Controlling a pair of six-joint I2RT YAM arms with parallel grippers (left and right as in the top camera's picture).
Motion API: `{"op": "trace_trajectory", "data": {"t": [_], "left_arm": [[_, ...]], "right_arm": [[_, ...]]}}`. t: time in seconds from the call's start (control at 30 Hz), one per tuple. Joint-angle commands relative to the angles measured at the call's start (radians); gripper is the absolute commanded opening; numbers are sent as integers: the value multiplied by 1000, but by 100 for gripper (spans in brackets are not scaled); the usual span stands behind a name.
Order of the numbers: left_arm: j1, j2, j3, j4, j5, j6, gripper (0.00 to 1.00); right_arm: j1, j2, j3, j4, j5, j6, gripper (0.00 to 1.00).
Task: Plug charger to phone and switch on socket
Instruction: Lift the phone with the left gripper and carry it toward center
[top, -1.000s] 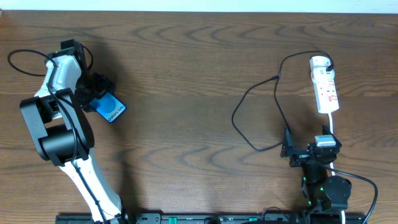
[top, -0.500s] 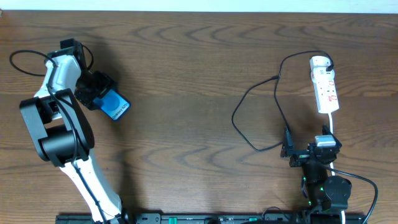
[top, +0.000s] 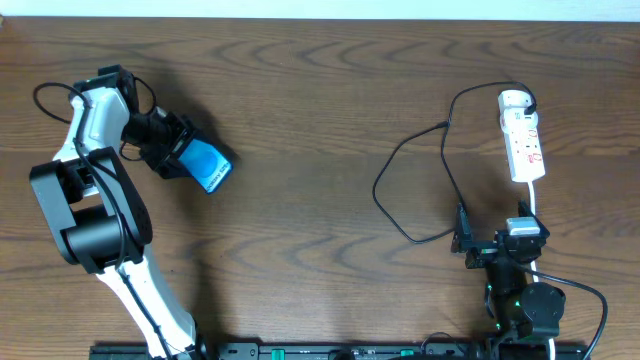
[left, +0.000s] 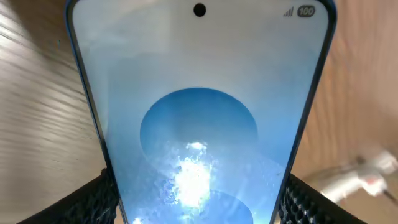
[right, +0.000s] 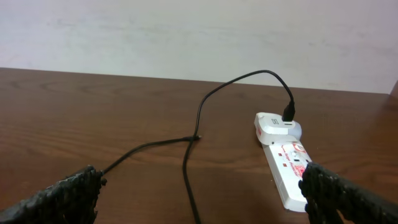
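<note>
White socket strip on brown wood counter at right, red marks on its face, black charger cable plugged in at its far rounded end, arching up, then trailing left and toward the camera, right hand spread wide at the lower corners, pale wall behind

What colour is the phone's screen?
Bright blue; the phone shows best in the left wrist view.

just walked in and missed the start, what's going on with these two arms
The left gripper holds the phone by its edges on the left side of the table, screen lit blue. The right gripper sits open and empty at the near right edge, facing the socket. The charger runs from the socket's far end and lies looped on the table, not plugged into the phone.
</note>
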Motion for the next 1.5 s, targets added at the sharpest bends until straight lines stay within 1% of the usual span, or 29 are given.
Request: {"op": "trace_trajectory", "data": {"t": [0.0,0.17,0.23,0.37,0.5,0.8,0.87,1.07,1.17,1.37,1.47], "left_arm": [[-17,-40,-3,-37,187,97,73],[-81,-40,-3,-62,223,115,73],[-113,-40,-3,-63,276,147,73],[-174,-40,-3,-82,355,171,73],[-243,-40,-3,-133,358,189,73],[-361,-40,-3,-212,361,189,73],[-382,-40,-3,-227,370,189,73],[-433,-40,-3,-230,513,189,73],[-451,-40,-3,-231,528,189,73],[-486,-40,-3,-214,640,185,73],[-494,-40,-3,-207,650,176,73]], "right_arm": [[-3,-8,-2,-4,4,10,99],[-3,-8,-2,-4,4,10,99],[-3,-8,-2,-4,4,10,99],[-3,-8,-2,-4,4,10,99],[-3,-8,-2,-4,4,10,99],[-3,-8,-2,-4,4,10,99],[-3,-8,-2,-4,4,10,99],[-3,-8,-2,-4,4,10,99],[-3,-8,-2,-4,4,10,99],[-3,-8,-2,-4,4,10,99],[-3,-8,-2,-4,4,10,99]]}}
